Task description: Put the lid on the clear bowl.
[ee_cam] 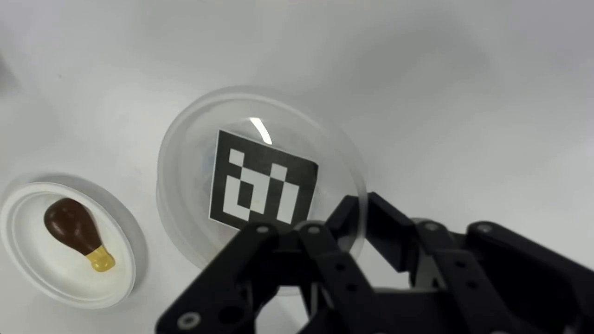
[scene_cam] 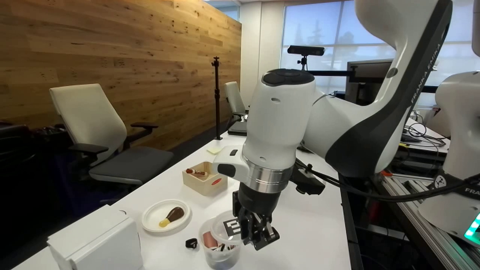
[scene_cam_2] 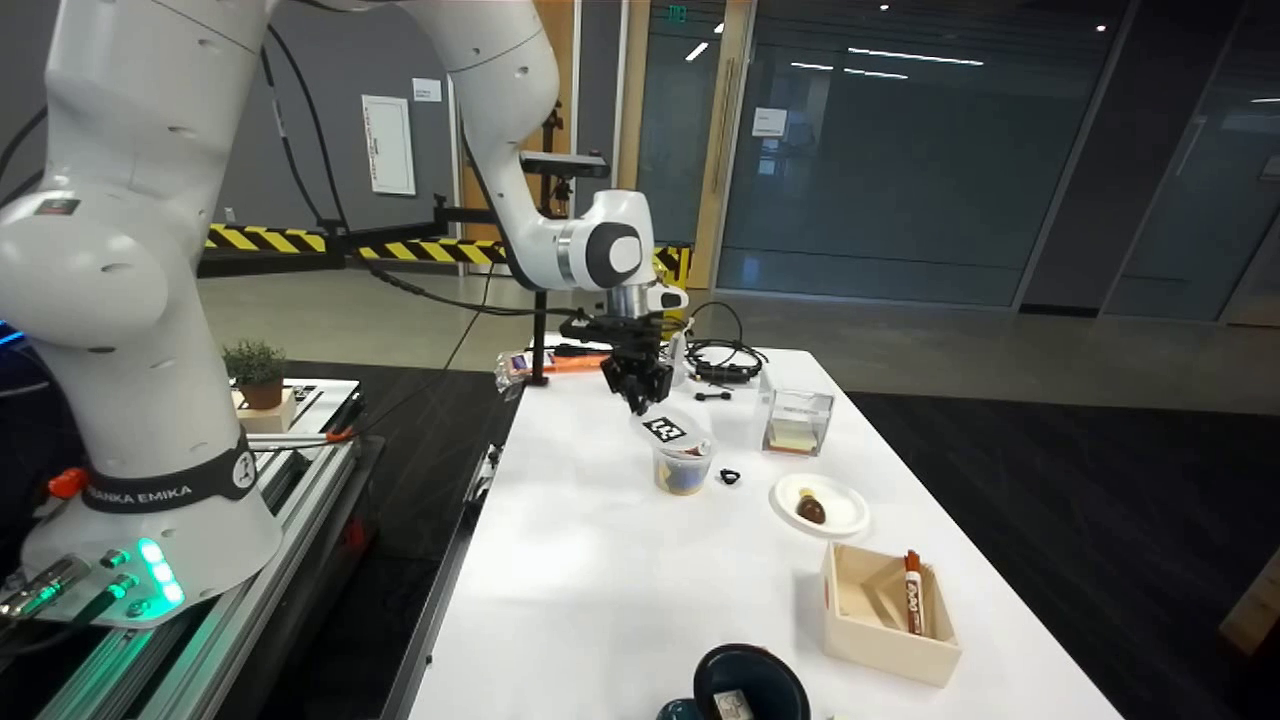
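Observation:
The lid (ee_cam: 264, 181), round and see-through with a black-and-white mark, is pinched at its rim by my gripper (ee_cam: 364, 199); the fingers close on that edge from both sides. In both exterior views the lid (scene_cam: 228, 227) hangs over the clear bowl (scene_cam: 222, 257), shifted toward the gripper (scene_cam: 252, 242), so part of the bowl's mouth shows uncovered. Reddish and dark bits are visible inside the bowl. From the opposite side, the lid (scene_cam_2: 662, 428) looks tilted above the bowl (scene_cam_2: 682, 475). Whether its lower edge touches the bowl's rim I cannot tell.
A white plate (scene_cam: 150, 221) with a brown drumstick lies beside the bowl. Between them sits a small black object (scene_cam: 191, 243). A wooden box (scene_cam: 204, 183) holds a marker. A clear box (scene_cam_2: 800, 420) and a dark mug (scene_cam_2: 752, 680) also stand on the table.

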